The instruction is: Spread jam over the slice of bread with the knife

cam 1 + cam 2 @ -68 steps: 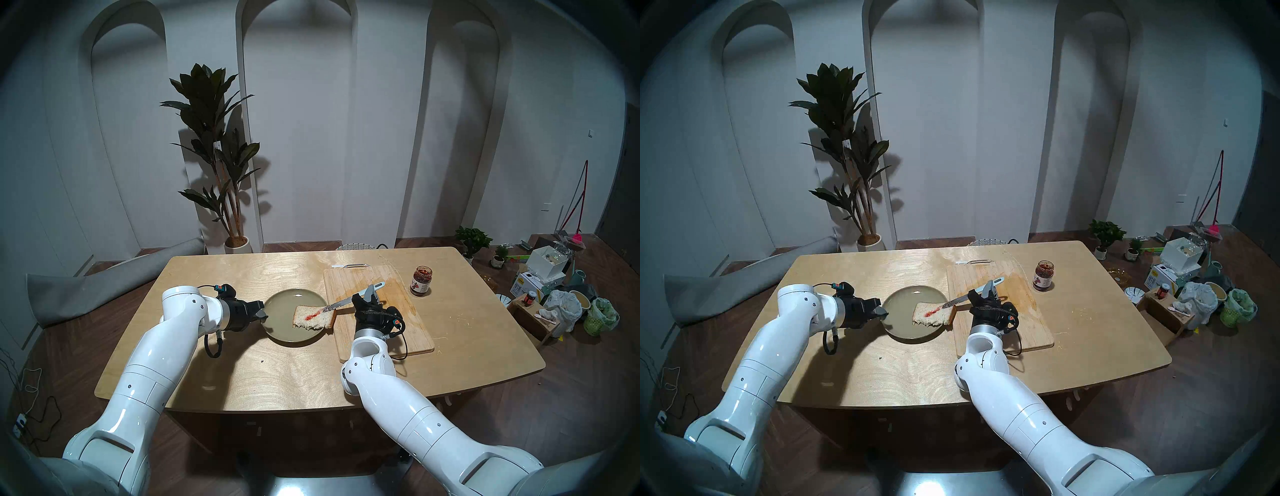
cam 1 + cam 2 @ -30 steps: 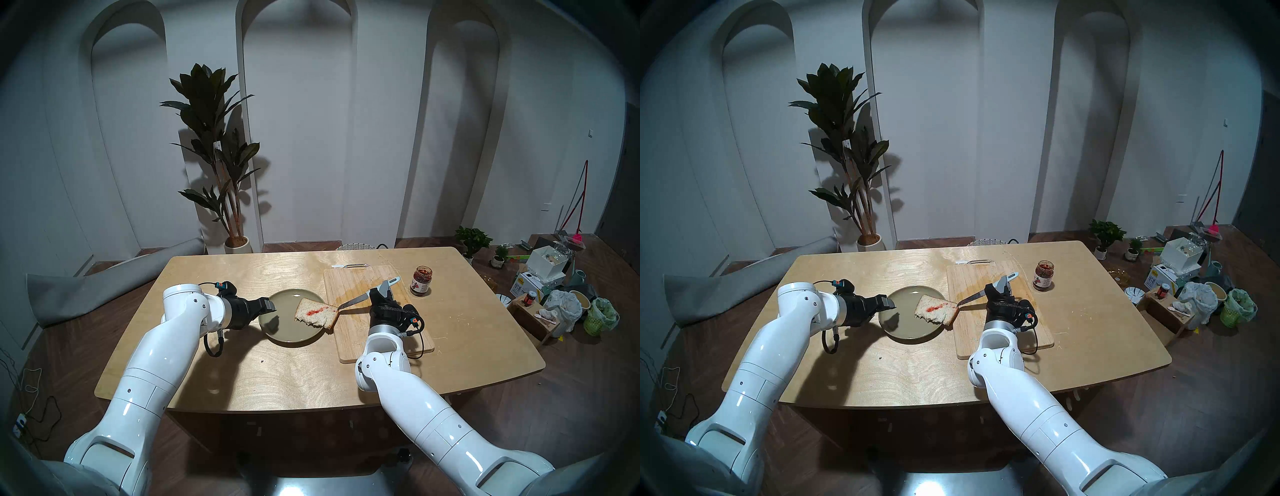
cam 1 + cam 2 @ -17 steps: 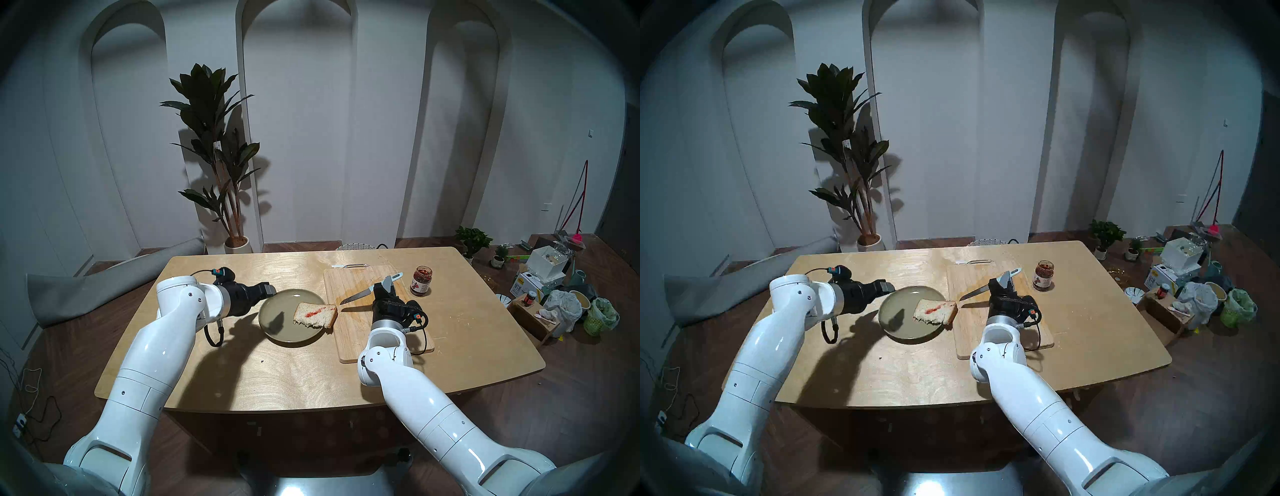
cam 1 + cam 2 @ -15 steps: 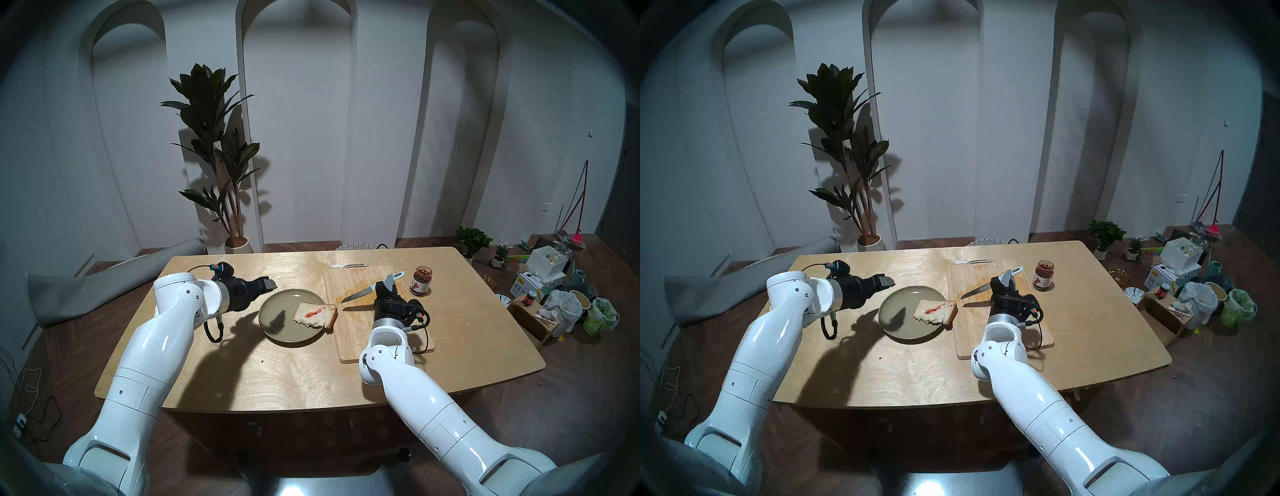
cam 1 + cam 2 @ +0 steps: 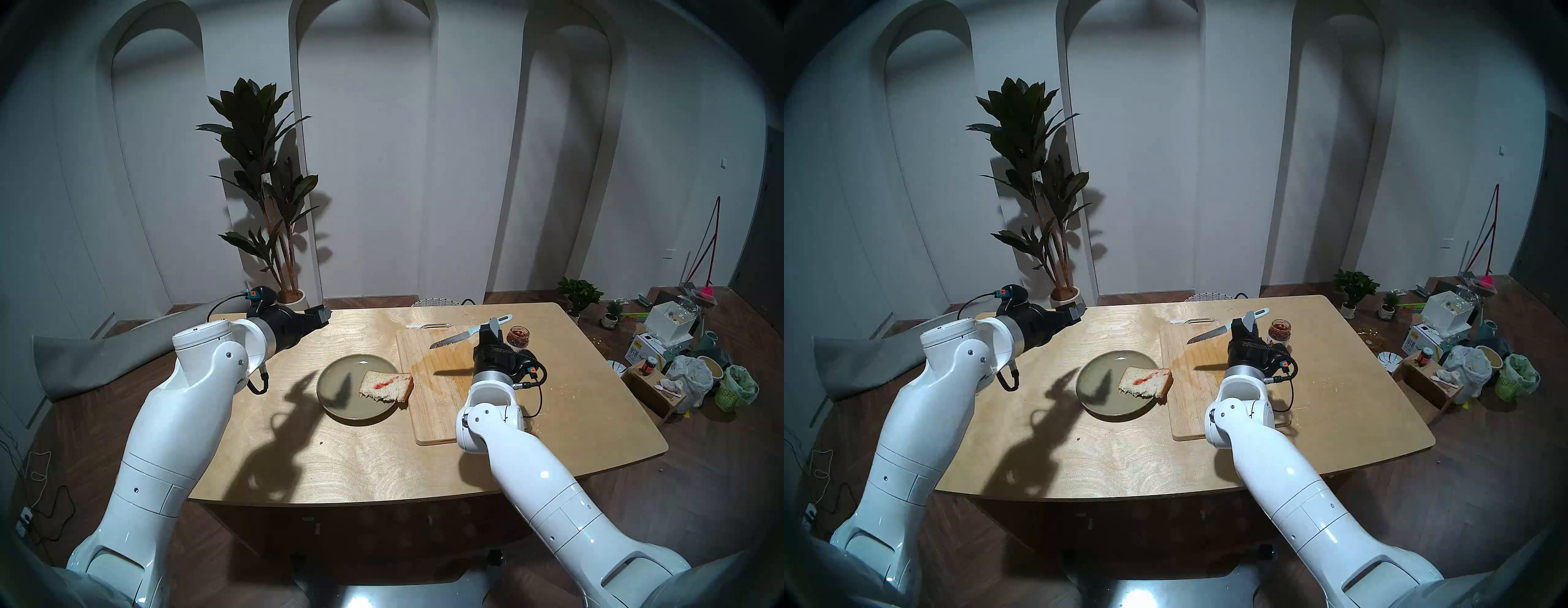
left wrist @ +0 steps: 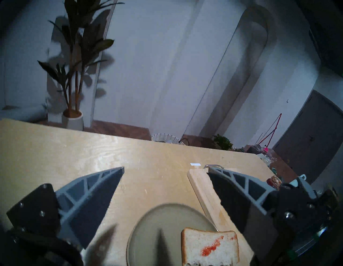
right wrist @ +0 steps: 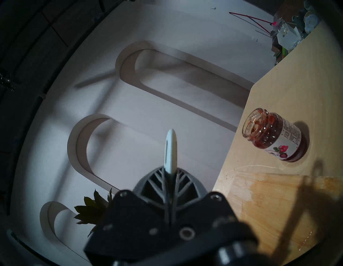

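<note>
Wooden table (image 5: 360, 458), pale speckled slice of bread (image 5: 387, 385), thin red jam (image 5: 384, 382) streak

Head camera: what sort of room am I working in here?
Probably a home dining room used as a test space: a wooden table with a green plate and cutting board, a potted plant against arched white walls, and boxes and bags piled on the floor.

bread: squarish pale slice of bread (image 5: 387, 385) with tan crust, ragged near edge, flat at the plate's 3 o'clock
jam: red streak (image 5: 383, 382) across the slice; open clear glass jar (image 7: 274, 135) upright
knife: silver-bladed, pale-blue-handled knife (image 5: 462, 335) aloft, tip toward 8 o'clock
</note>
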Robot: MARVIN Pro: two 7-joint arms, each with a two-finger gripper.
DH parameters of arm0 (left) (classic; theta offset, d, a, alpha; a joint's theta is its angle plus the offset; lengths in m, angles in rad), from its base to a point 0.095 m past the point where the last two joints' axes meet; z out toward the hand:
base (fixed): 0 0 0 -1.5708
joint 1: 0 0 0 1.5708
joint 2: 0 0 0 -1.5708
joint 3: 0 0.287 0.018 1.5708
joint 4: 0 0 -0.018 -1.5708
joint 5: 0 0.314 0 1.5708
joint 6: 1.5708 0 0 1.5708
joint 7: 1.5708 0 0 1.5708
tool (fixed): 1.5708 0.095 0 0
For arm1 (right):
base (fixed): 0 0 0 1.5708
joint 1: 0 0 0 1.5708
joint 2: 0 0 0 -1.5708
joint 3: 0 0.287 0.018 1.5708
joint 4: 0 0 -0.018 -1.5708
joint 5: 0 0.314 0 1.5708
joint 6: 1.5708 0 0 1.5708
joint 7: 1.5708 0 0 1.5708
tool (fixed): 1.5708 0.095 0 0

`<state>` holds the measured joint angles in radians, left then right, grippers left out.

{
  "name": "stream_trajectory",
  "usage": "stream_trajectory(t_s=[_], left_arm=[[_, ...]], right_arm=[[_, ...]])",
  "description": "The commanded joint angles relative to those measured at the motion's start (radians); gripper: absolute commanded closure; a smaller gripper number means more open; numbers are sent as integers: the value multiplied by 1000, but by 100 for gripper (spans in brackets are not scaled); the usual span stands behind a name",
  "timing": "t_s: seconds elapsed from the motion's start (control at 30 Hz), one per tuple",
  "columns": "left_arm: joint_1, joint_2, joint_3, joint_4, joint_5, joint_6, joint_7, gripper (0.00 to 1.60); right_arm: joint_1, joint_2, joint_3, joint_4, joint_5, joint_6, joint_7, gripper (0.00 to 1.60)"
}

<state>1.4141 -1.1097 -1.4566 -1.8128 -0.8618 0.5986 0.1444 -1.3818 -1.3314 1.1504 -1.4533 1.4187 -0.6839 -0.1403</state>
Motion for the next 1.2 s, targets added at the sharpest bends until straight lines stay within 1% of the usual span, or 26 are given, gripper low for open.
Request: stream_trajectory(t_s=[0.0,0.07,0.2,0.3,0.43,0.47,0.5,0.53,0.57,0.6,0.7,0.87,0.9,0.93,0.97,1.0,1.07,1.13,1.17], left_arm=[[70,0,-18,-72,56,-90,39,0],[88,-7,-21,-79,69,-115,53,0],[109,-18,-19,-84,90,-160,71,0],[121,-29,-14,-92,108,-195,85,0],[132,-48,-4,-102,135,-240,111,0],[133,-52,-2,-102,135,-245,114,0],[138,-61,0,-104,147,-265,126,0],[140,-64,4,-105,153,-273,131,0],[143,-71,5,-105,156,-284,137,0],[146,-77,8,-105,162,-297,144,0],[154,-89,18,-107,185,-332,166,0],[163,-104,39,-110,224,-385,200,0],[168,-110,43,-111,230,-399,206,0],[171,-114,46,-113,234,-408,211,0],[177,-114,54,-115,247,-422,218,0],[182,-119,58,-116,255,-436,223,0],[191,-125,66,-119,271,-461,235,0],[201,-133,74,-121,289,-490,247,0],[207,-136,78,-120,299,-507,255,0]], right_arm=[[-34,48,80,-97,88,43,-74,160],[-51,74,110,-114,130,74,-107,160],[-58,122,161,-103,192,137,-162,160],[-48,159,200,-94,236,189,-191,160],[-23,215,242,-77,290,277,-237,160],[-18,218,250,-67,297,285,-243,160],[-13,238,260,-58,316,315,-249,160],[-9,244,265,-49,328,326,-252,160],[-5,250,275,-40,343,358,-257,160],[2,259,273,-31,356,357,-261,160],[14,277,274,-10,402,428,-264,160],[10,299,259,27,461,510,-235,160],[7,299,264,35,480,539,-227,160],[6,303,259,38,489,541,-218,160],[2,307,262,45,505,585,-204,160],[-1,309,257,48,520,582,-195,160],[-13,316,258,53,542,629,-162,160],[-26,322,255,55,568,646,-136,160],[-37,323,263,59,581,686,-109,160]])
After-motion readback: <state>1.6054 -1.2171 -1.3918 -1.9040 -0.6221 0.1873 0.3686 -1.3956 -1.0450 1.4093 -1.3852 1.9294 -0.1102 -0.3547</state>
